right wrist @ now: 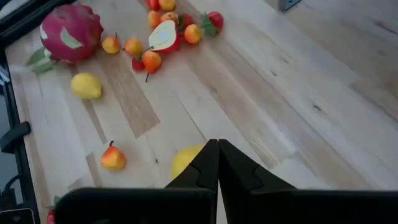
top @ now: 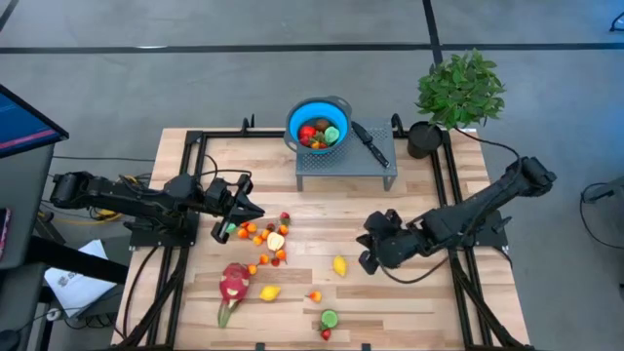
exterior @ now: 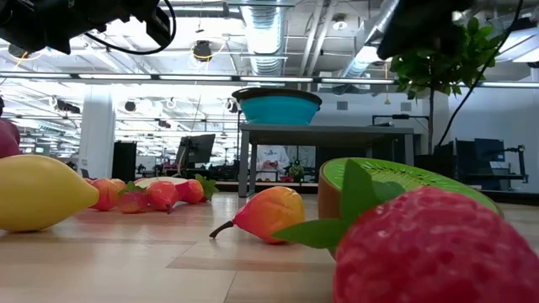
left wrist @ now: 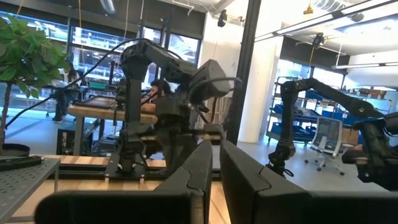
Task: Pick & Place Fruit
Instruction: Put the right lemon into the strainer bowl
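- Strawberry point(exterior: 438, 248), red and bumpy, lies closest to the low camera, touching the halved kiwi point(exterior: 396, 181) just behind it.
- Left of that kiwi on the wooden surface point(top: 419, 302) sits a small orange pear point(exterior: 265, 215), and farther left a yellow lemon point(exterior: 38, 194).
- My left fingers point(top: 246, 213) hover over the cluster of small orange and red fruits point(top: 265, 237); they are pressed almost together, and I see nothing between them.
- Below that cluster, toward the near edge, lies the pink-red dragon fruit point(top: 233, 283) with its green tips, and just right of it a lemon point(top: 270, 292).
- Right of the cluster, a second lemon point(top: 339, 265) rests alone near the middle of the surface.
- My right fingers point(top: 369, 252) hang just right of that lemon, fully together and empty; it shows right past their tips in my right wrist view point(right wrist: 186, 160).
- Beyond the cluster, a blue colander point(top: 319, 124) holding several fruits stands on a grey stand point(top: 346, 166), with a black-handled knife point(top: 370, 143) beside it.
- Right of the stand is a leafy potted plant point(top: 458, 93).
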{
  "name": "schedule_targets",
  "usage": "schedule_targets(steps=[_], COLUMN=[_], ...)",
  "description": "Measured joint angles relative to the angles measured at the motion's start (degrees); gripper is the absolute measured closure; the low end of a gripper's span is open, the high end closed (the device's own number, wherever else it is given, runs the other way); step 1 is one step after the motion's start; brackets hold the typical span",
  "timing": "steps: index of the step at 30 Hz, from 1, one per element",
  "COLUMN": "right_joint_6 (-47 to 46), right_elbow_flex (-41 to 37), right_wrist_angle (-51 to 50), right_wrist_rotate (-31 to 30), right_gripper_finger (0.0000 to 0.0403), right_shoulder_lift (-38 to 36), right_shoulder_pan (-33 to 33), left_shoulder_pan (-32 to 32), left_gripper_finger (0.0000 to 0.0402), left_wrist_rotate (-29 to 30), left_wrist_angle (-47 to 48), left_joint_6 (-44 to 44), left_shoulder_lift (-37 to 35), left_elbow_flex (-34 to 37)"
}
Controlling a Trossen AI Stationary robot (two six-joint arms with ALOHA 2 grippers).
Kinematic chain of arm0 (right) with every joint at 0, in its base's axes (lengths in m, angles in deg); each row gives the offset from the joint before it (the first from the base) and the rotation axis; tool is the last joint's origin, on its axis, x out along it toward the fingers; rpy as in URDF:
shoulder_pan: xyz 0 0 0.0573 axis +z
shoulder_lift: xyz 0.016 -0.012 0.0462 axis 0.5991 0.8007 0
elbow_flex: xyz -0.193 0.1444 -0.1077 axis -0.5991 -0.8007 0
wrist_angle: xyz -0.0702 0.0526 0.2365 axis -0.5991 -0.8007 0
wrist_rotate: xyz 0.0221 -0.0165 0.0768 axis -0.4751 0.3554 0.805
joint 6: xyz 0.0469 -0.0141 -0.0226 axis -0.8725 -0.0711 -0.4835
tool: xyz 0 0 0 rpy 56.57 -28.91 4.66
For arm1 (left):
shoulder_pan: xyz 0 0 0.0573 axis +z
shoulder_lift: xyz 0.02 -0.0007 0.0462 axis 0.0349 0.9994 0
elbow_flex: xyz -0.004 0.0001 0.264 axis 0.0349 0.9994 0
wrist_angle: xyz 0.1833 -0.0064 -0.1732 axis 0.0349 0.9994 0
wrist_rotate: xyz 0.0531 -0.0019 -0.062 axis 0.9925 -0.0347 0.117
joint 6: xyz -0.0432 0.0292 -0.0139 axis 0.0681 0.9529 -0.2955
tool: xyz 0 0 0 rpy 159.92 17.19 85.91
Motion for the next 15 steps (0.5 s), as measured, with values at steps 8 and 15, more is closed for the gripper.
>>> schedule_targets(steps=[8,15], right_joint_6=[-2.45,-4.44], right_elbow_flex=[0.00,-0.02], right_wrist_angle=[-2.34,0.08], right_wrist_rotate=[-1.71,-0.24], right_gripper_finger=[0.0403,0.0403], right_shoulder_lift=[0.46,1.02], right_shoulder_pan=[2.90,2.11], left_shoulder_pan=[0.01,0.01], left_gripper_finger=[0.0376,0.0376], left_wrist_rotate=[-0.01,-0.01], left_wrist_angle=[0.00,0.00], left_joint_6=[0.01,0.02], left_shoulder_lift=[0.00,0.00], left_elbow_flex=[0.00,0.00])
